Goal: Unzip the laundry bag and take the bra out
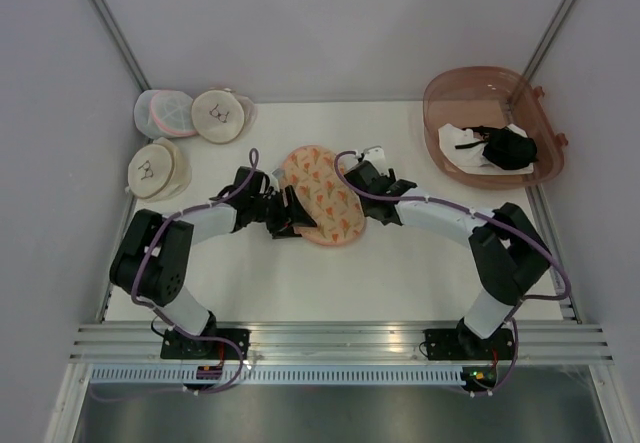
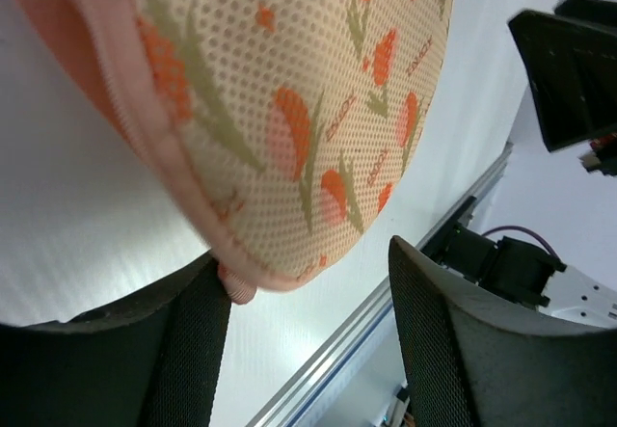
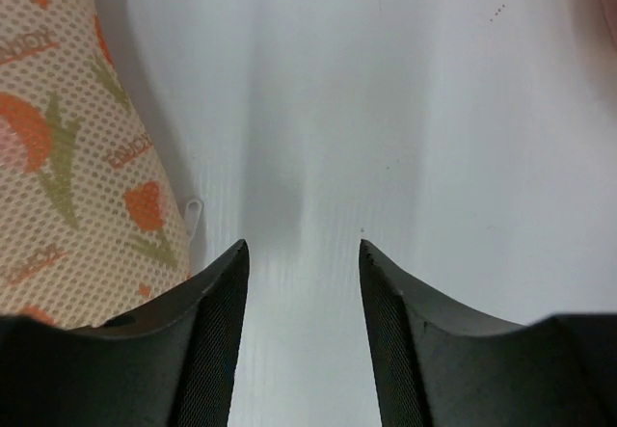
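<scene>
Bag (image 1: 320, 195) lies on the table (image 1: 400, 263); left gripper (image 2: 307, 265) stands open around its edge, right gripper (image 3: 302, 249) open, empty, just beside it.

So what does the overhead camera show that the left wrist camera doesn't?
Only overhead: the round pouches at the back left, and the pink tub on the right holding a white cloth and a black garment. Only the left wrist: the laundry bag's fine mesh weave and pink trim close up, with the left jaws standing apart below it. Both: that peach, orange-printed bag lying on the white table.
</scene>
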`<state>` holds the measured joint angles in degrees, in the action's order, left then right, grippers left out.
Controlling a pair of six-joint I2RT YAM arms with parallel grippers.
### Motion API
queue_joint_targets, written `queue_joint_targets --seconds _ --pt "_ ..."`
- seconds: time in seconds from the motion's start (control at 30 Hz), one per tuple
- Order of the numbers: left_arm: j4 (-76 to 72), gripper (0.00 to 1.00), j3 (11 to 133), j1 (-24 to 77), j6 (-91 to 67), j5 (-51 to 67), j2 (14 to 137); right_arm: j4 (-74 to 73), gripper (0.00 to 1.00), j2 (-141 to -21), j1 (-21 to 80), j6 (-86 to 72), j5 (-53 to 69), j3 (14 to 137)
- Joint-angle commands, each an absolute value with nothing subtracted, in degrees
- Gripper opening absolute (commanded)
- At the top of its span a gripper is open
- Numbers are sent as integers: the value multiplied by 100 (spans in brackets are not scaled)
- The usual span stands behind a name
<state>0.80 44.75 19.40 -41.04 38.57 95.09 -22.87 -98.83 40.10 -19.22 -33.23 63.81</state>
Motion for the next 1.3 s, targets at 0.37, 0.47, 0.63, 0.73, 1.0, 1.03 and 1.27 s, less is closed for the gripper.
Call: queue_joint_targets --seconds 0.37,0.47,0.63,0.73,1.0,1.03,1.27 --pt "1502 72 3411 1855 -4982 416 6174 -1618 57 -8884 5123 -1327 -1328 6222" --pt "1731 73 3226 1837 -5168 28 5391 -1512 57 -9210 5255 -1266 -1081 6442" --pt "2161 76 3085 1819 -5335 -439 4563 -1398 56 -9693 5510 -1195 -967 6767" --pt "2232 77 3076 1828 -5335 -483 4342 -1397 56 -9878 5660 -1134 -906 6925" --pt "2259 78 3111 1819 -5309 -378 4552 -1757 55 -10362 6108 -958 -1211 7330" --pt "2259 79 3103 1811 -5309 -369 4570 -1801 55 -10493 6126 -932 -1361 7426" --pt "2276 79 3111 1793 -5247 -352 4474 -2294 54 -11065 6196 -826 -2786 7831"
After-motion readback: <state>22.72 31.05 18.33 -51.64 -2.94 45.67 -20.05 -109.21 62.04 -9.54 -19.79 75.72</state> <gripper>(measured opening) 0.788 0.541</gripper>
